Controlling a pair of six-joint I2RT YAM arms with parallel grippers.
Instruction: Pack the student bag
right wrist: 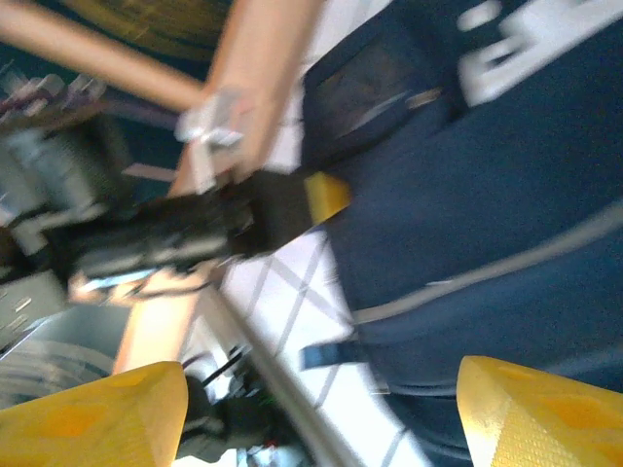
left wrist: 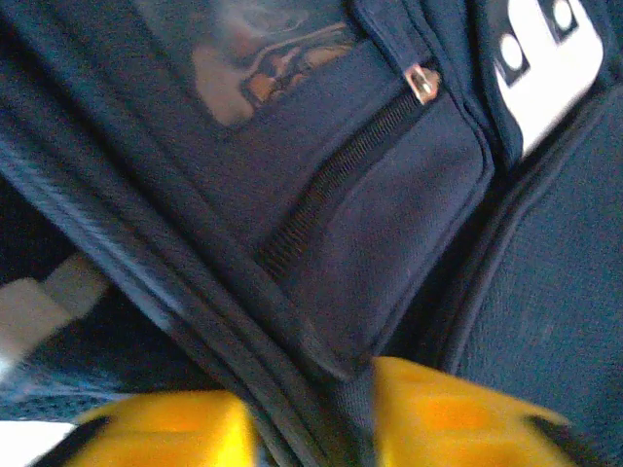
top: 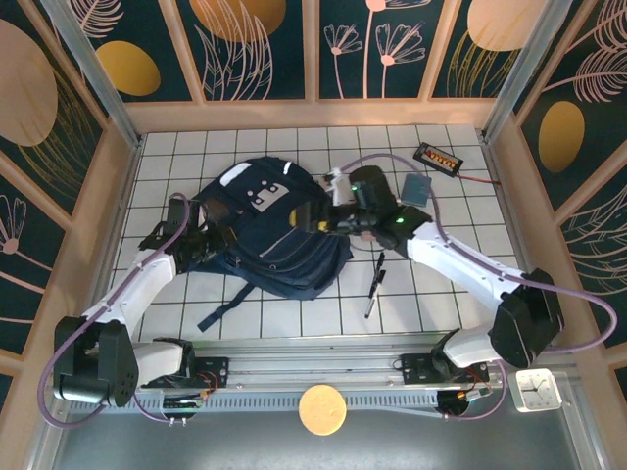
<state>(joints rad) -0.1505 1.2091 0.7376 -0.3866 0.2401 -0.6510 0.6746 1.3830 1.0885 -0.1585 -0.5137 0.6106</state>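
The backpack [top: 269,230] lies mid-table [top: 431,304], my left gripper [top: 217,238] against its left side and my right gripper [top: 325,223] at its right side. Right of the bag, in front of my right arm, lie what I take for two pens [top: 375,284]. Behind that arm sits a pouch [top: 414,188], with a small device [top: 438,157] farther back.

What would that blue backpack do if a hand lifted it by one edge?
Probably sag: the backpack is soft fabric, lying slumped and creased. Its loose strap would likely dangle and drag. It looks fairly flat, so perhaps light.
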